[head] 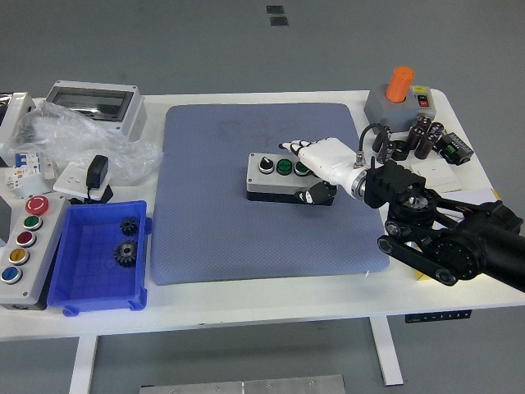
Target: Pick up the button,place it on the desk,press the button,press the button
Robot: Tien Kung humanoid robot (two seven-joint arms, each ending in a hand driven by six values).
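A grey button box with a black knob and green buttons on top lies on the blue mat, right of its middle. My right hand, white with black fingertips, is shut on the box's right end: fingers over the top, thumb against the front side. Its black arm comes in from the lower right. I cannot tell whether the box rests on the mat or is held just above it. The box's right end is hidden by the hand. The left arm is out of view.
A blue bin with two black gears sits at the front left. A grey panel of coloured buttons lies left of it. A grey enclosure, plastic wrap and a plug are back left. An orange-topped box, capacitors and white plates are back right.
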